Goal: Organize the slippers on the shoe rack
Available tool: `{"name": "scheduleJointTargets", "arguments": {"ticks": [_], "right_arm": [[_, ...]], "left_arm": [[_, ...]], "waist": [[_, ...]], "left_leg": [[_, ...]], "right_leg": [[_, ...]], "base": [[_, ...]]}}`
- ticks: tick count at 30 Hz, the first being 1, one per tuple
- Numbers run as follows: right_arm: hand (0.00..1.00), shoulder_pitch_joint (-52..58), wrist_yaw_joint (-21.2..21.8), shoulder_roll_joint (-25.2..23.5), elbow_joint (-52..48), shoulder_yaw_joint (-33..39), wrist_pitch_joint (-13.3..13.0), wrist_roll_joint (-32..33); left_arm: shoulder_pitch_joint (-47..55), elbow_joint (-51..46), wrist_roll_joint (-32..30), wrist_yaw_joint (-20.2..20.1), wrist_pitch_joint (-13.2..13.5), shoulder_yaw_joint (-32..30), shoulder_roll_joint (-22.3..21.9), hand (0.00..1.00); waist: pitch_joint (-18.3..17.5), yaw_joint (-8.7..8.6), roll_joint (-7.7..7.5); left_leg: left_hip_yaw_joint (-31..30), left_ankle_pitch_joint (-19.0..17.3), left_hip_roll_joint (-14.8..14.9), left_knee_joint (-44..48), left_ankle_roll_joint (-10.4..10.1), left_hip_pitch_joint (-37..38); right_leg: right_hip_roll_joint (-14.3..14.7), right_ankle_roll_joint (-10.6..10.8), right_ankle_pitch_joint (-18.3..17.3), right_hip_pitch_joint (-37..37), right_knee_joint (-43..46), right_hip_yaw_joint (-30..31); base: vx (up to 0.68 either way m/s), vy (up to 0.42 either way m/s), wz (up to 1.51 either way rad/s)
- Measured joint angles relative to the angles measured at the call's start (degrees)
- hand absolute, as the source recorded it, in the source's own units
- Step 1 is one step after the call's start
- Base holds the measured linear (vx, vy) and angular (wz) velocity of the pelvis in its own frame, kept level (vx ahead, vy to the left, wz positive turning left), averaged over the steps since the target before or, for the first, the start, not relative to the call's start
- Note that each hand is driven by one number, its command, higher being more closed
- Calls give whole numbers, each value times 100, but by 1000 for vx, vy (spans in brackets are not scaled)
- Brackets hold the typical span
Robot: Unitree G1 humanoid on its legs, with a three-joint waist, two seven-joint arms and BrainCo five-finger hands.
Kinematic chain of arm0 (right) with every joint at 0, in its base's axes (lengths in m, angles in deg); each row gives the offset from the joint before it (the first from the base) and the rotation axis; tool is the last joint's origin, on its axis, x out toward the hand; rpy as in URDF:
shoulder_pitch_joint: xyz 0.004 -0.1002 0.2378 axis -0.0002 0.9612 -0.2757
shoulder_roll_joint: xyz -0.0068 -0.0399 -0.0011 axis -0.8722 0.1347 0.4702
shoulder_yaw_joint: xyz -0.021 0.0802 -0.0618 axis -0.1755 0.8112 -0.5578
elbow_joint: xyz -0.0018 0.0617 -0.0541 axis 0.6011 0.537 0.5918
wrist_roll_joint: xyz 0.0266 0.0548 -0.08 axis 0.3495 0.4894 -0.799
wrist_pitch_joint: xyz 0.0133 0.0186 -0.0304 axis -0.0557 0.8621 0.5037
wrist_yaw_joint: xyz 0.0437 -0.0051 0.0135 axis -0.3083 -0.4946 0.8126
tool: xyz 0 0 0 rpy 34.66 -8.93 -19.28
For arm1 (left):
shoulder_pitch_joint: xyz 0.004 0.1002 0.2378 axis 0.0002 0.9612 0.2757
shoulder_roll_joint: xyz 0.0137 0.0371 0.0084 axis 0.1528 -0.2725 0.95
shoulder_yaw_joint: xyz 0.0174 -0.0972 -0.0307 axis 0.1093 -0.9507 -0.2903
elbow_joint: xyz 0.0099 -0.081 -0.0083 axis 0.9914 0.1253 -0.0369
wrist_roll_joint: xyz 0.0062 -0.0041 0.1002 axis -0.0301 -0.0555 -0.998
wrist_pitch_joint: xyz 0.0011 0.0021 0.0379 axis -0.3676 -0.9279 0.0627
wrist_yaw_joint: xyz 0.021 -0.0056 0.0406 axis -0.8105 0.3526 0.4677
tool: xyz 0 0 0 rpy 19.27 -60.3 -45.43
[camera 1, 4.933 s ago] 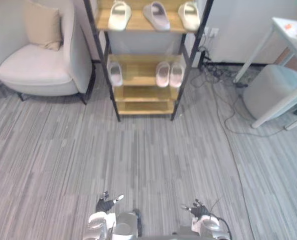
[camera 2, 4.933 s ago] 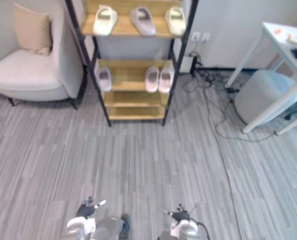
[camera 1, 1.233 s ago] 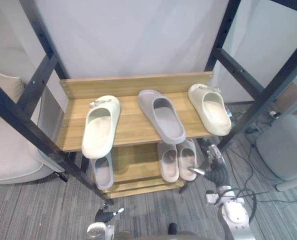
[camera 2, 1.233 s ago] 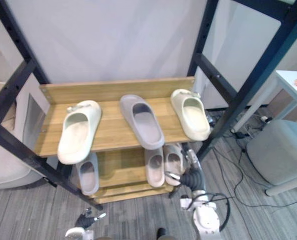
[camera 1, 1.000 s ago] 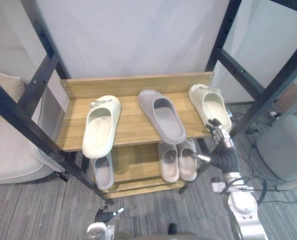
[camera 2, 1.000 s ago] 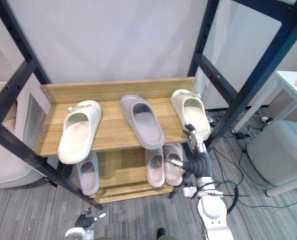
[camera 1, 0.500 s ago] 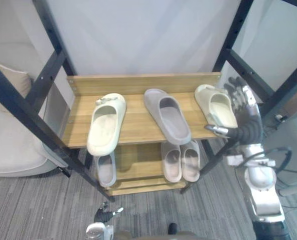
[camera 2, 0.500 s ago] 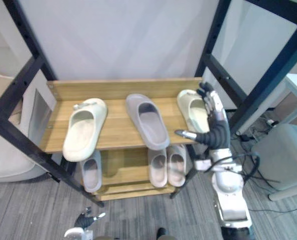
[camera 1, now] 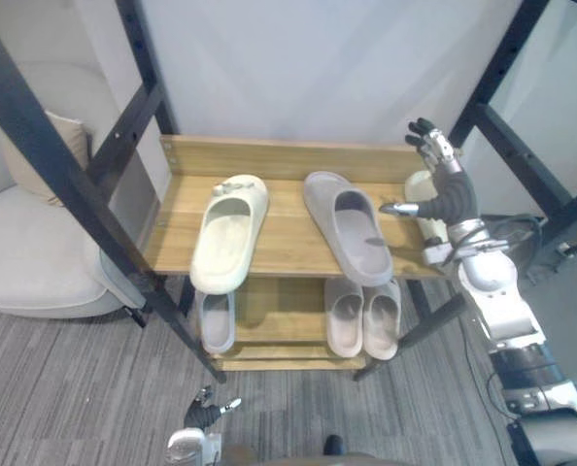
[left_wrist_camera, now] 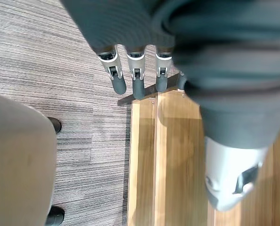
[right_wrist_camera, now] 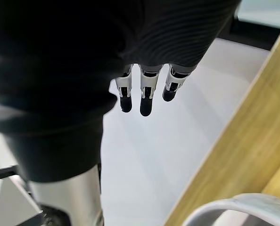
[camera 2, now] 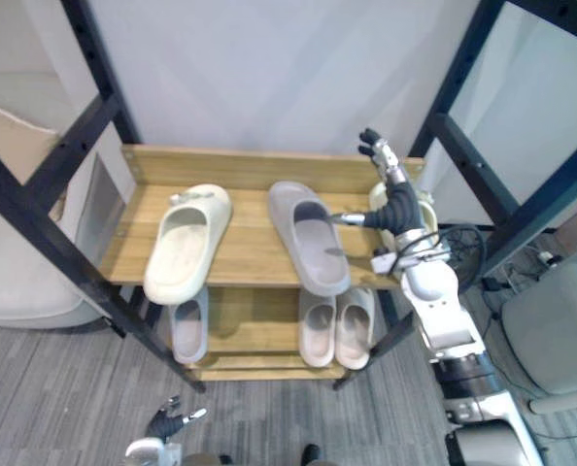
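Observation:
On the rack's upper wooden shelf (camera 1: pixel 284 248) lie a cream slipper (camera 1: pixel 228 233) at the left and a grey slipper (camera 1: pixel 347 228) in the middle. A second cream slipper (camera 2: pixel 425 212) sits at the right end, mostly hidden behind my right hand (camera 1: pixel 446 192). That hand hovers over it, open with fingers spread; its straight fingers (right_wrist_camera: pixel 147 94) show in the right wrist view above the slipper's rim (right_wrist_camera: pixel 234 207). The lower shelf holds one grey slipper (camera 1: pixel 216 320) and a pink pair (camera 1: pixel 362 318). My left hand (camera 1: pixel 204 415) hangs low near the floor, fingers (left_wrist_camera: pixel 135 81) straight.
Black rack posts (camera 1: pixel 70 184) cross the foreground at left and right. A pale armchair (camera 1: pixel 36 262) with a beige cushion (camera 1: pixel 31 160) stands left of the rack. A grey stool (camera 2: pixel 556 335) is at the right. Grey striped floor lies below.
My right hand has risen from below the upper shelf to above the right cream slipper, now covering most of it. The camera has shifted; the slippers have not moved.

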Motion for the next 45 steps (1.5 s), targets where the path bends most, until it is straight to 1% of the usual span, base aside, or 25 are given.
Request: {"name": "scheduleJointTargets", "arguments": {"ticks": [6, 10, 15, 18, 22, 24, 28, 31, 32, 33, 36, 38, 41, 45], "right_arm": [[0, -203, 29, 35, 461, -342, 85, -14], [0, -206, 38, 35, 479, -371, 130, -59], [0, -239, 50, 34, 731, -383, 204, -69], [0, -385, 60, 36, 864, -408, 217, -73], [0, -578, 91, 35, 986, -628, 215, -72], [0, -699, 103, 44, 1098, -622, 219, -73], [0, -790, 102, 45, 1191, -660, 221, -70], [0, -958, 126, 45, 1345, -830, 246, -68], [100, -1030, 147, 45, 1382, -862, 247, -69], [100, -1138, 155, 46, 1509, -944, 250, -68], [100, -1406, 174, 45, 1625, -1050, 268, -62], [100, -1581, 152, 46, 1724, -1100, 264, -56], [100, -1718, 173, 45, 1720, -1242, 251, -55], [100, -1748, 209, 45, 1716, -1244, 230, -39]], "left_arm": [[2, -66, 59, 2, 1, 31, 6, 0], [2, -101, 61, 1, 1, 32, 13, 0], [2, -164, 62, 1, 2, 42, 10, 0], [-7, -236, 70, -1, 12, 44, 11, 0], [-22, -265, 206, -3, 13, 45, 13, 0], [-22, -275, 244, -3, 14, 45, 17, 0], [-66, -317, 279, -3, 20, 45, 28, 0], [-83, -360, 284, -3, 29, 44, 41, 0], [-101, -373, 284, -3, 33, 44, 58, 0], [-114, -380, 287, -3, 41, 44, 59, 0], [-124, -412, 292, -3, 91, 43, 61, 0], [-132, -449, 313, -2, 105, 43, 67, 0], [-133, -449, 397, -1, 103, 45, 101, 0], [-140, -451, 442, -1, 115, 45, 120, 0]], "waist": [[40, 38, -60], [69, 41, -76], [145, 52, -65], [257, 59, -78], [325, 72, -90], [339, 83, -107], [430, 167, -144], [476, 219, -182], [491, 256, -188], [493, 291, -191], [544, 315, -200], [592, 336, -232], [611, 340, -266], [634, 351, -305]], "left_leg": [[-62, 0, -9, 46, 0, -49], [-69, 3, -23, 85, 5, -137], [-78, 9, -50, 86, 15, -143], [-77, 13, -59, 89, 21, -153], [-79, 18, -60, 105, 29, -251], [-87, 18, -59, 103, 29, -251], [-114, 18, -61, 97, 30, -254], [-134, 20, -62, 98, 32, -271], [-148, 22, -64, 107, 35, -303], [-160, 28, -68, 115, 42, -348], [-168, 37, -66, 115, 51, -387], [-177, 37, -66, 114, 51, -392], [-178, 37, -66, 104, 52, -390], [-160, 37, -61, 83, 52, -368]], "right_leg": [[-9, -1, 1, 0, 10, -86], [-25, 4, 8, -64, 15, -94], [-52, 18, 19, -63, 16, -107], [-62, 27, 26, -71, 18, -106], [-64, 29, 36, -139, 28, -111], [-63, 29, 36, -138, 35, -117], [-67, 29, 36, -139, 60, -149], [-67, 29, 36, -143, 61, -180], [-68, 29, 37, -164, 60, -199], [-71, 26, 39, -196, 62, -214], [-70, 16, 51, -231, 65, -229], [-69, 16, 52, -230, 65, -239], [-69, 15, 59, -231, 65, -244], [-66, -4, 90, -227, 55, -242]], "base": [[-14, -3, 5], [0, 0, 0], [0, 0, 0], [0, 0, 0], [0, 0, 0], [0, 0, 0], [-4, -1, 3], [-9, -6, 5], [-11, -8, 6], [-9, -8, 6], [0, 0, 0], [-2, -3, 2], [0, 0, 0], [-3, 0, -2]]}}
